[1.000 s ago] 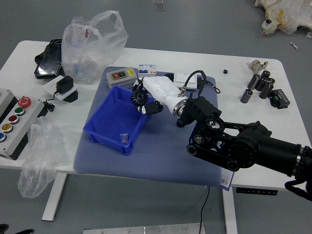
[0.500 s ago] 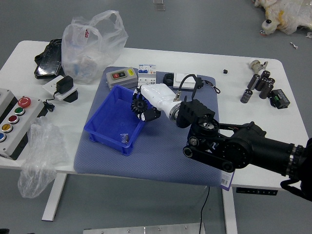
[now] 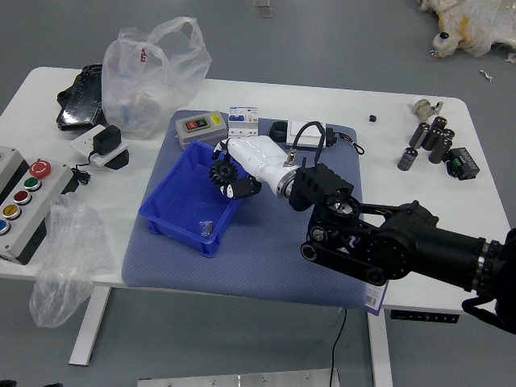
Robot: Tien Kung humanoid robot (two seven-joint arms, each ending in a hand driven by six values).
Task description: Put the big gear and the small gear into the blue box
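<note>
R arm [image 3: 379, 242] from right, R hand [image 3: 256, 159] fwd w/ curled fingers [image 3: 244, 188]; L arm [image 3: 10, 384] at btm-left edge.

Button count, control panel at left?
5, running in a slanting row toward the near edge: large red button, green button, dark red button, yellow button, blue button. More may be hidden beyond the picture's edge.
</note>
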